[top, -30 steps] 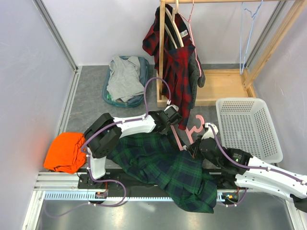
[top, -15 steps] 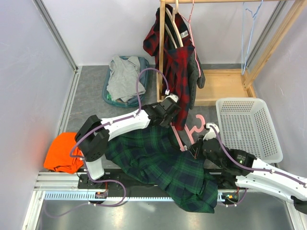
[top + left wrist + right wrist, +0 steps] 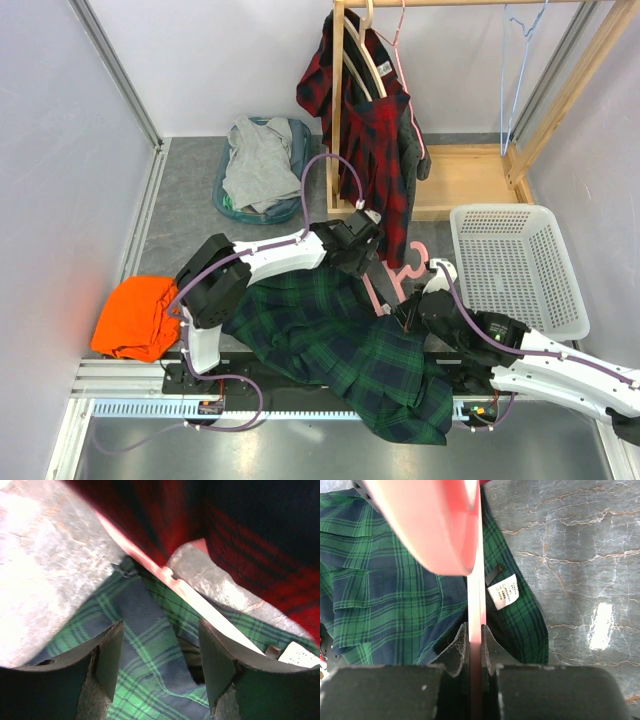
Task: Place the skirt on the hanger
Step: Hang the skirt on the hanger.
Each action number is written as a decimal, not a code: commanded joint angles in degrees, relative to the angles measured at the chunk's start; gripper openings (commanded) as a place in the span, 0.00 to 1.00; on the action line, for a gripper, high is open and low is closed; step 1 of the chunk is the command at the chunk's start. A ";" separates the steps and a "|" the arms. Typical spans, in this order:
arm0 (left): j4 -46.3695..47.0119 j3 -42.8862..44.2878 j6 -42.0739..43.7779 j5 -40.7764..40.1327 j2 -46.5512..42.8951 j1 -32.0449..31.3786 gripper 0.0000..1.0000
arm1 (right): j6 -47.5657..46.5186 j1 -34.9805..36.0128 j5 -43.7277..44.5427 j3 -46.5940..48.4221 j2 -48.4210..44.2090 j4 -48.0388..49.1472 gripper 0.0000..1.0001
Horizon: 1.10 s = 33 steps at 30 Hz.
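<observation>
**Grey marbled table, pale walls: left gripper has let go of the skirt, right one holds the hanger**

Nearest the arm bases, the green plaid skirt (image 3: 340, 345) lies crumpled on the table (image 3: 190, 220), its hem spilling over the near edge.

The right gripper (image 3: 474, 630) is clamped shut on one arm of the pink hanger (image 3: 475, 590). That arm runs straight out ahead of its fingers, across the skirt's waist. A white label (image 3: 503, 591) shows just right of it.

The left gripper (image 3: 161, 627) was closed a second ago. It has since lifted a little, come back down, and spread its jaws wide, with nothing between them. Skirt cloth lies directly under its fingers, and the hanger crosses just beyond their tips. So the waistband has probably been released near the hanger. Whether the hanger arm sits inside the waist cannot be told, and the task looks unfinished.

Room is tight beyond the left gripper. A red shirt (image 3: 375, 150) hangs right at its far side, filling the top of its wrist view, and the wooden rack (image 3: 337, 100) stands just behind that. To the right of the right gripper is a white basket (image 3: 500, 209), near but apart. The left arm itself lies over the skirt to the left of the left gripper, and beyond it is an orange cloth (image 3: 135, 315) by the near corner.
</observation>
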 commanded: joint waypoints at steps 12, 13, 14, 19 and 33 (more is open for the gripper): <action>-5.84 1.65 2.35 -6.12 4.20 -2.45 0.14 | 1.45 0.10 1.00 0.39 -0.37 -0.12 0.00; -6.28 1.74 2.09 -7.18 4.02 -2.45 0.02 | 1.36 0.10 1.08 0.47 -0.28 -0.30 0.00; -6.72 1.83 1.83 -8.24 3.32 -2.45 0.02 | 1.27 0.10 1.17 0.82 -0.28 -0.39 0.00; -9.09 2.79 -0.63 -13.25 0.51 -1.31 0.02 | -0.92 0.19 1.17 2.05 -1.33 -0.48 0.00; -8.22 2.62 -0.37 -11.15 -8.90 6.95 0.02 | -12.44 0.19 -5.50 5.92 -8.28 3.74 0.00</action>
